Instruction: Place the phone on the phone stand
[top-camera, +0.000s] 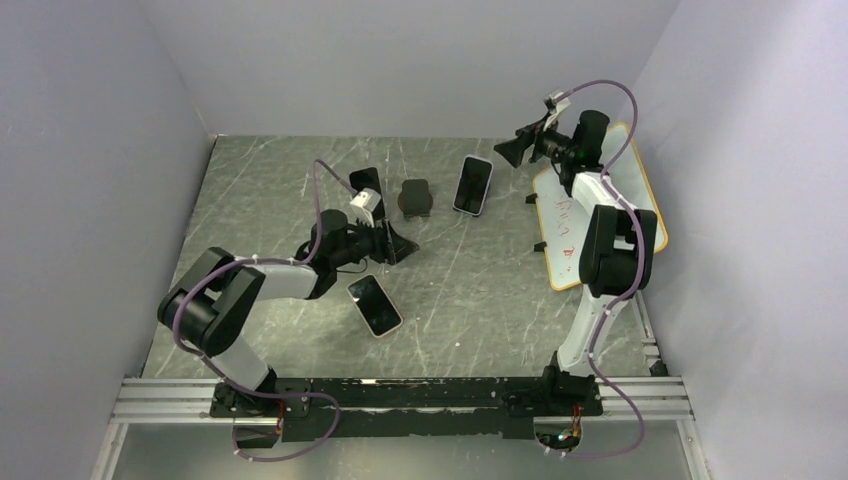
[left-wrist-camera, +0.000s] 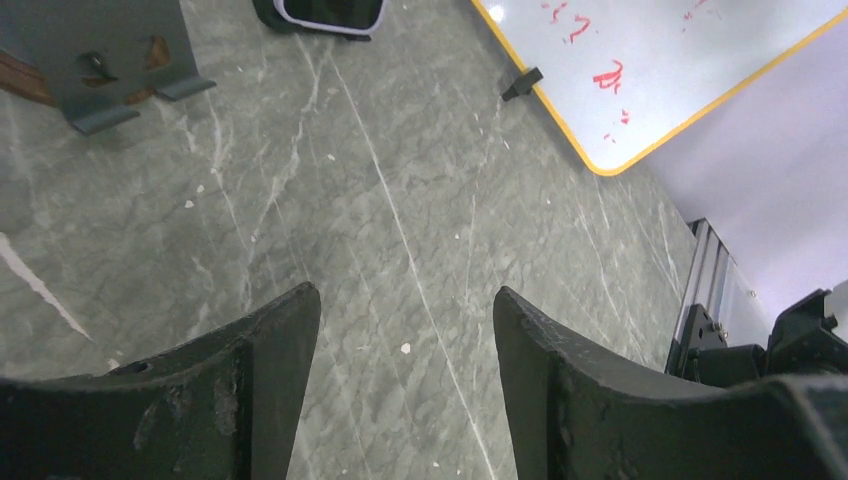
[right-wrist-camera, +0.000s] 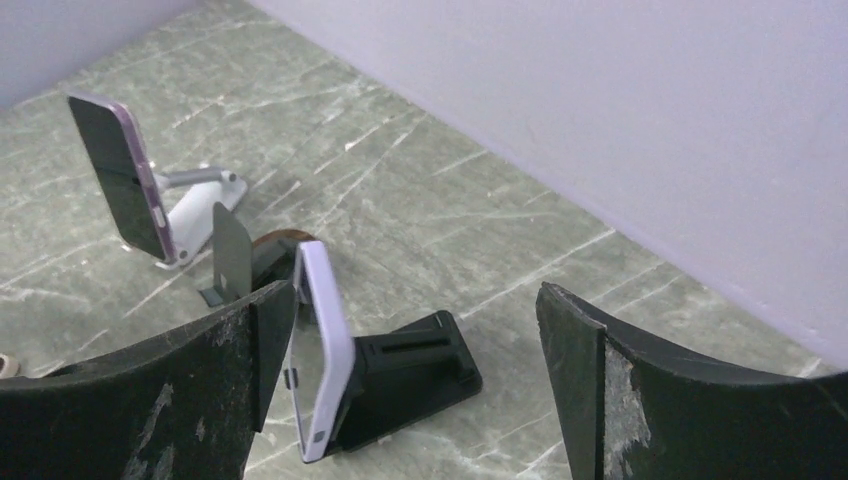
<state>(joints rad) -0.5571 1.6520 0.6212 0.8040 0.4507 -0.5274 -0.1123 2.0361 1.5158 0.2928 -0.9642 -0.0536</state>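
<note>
A lavender-edged phone (top-camera: 473, 185) (right-wrist-camera: 322, 345) leans upright on a black phone stand (right-wrist-camera: 415, 372) near the back of the table. My right gripper (top-camera: 508, 150) (right-wrist-camera: 415, 295) hangs open just to its right, nothing between the fingers. A second phone (top-camera: 374, 305) lies flat, screen up, in the middle of the table. My left gripper (top-camera: 404, 247) (left-wrist-camera: 405, 300) is open and empty over bare table beyond it. An empty dark stand (top-camera: 415, 198) (right-wrist-camera: 232, 250) (left-wrist-camera: 110, 60) sits between the arms. A third phone (top-camera: 366, 186) (right-wrist-camera: 122, 172) rests on a white stand (right-wrist-camera: 200, 205).
A whiteboard (top-camera: 590, 215) (left-wrist-camera: 680, 60) with an orange rim and red scribbles lies at the right, under the right arm. Lilac walls close in the table at the back and both sides. An aluminium rail (top-camera: 400, 395) runs along the near edge.
</note>
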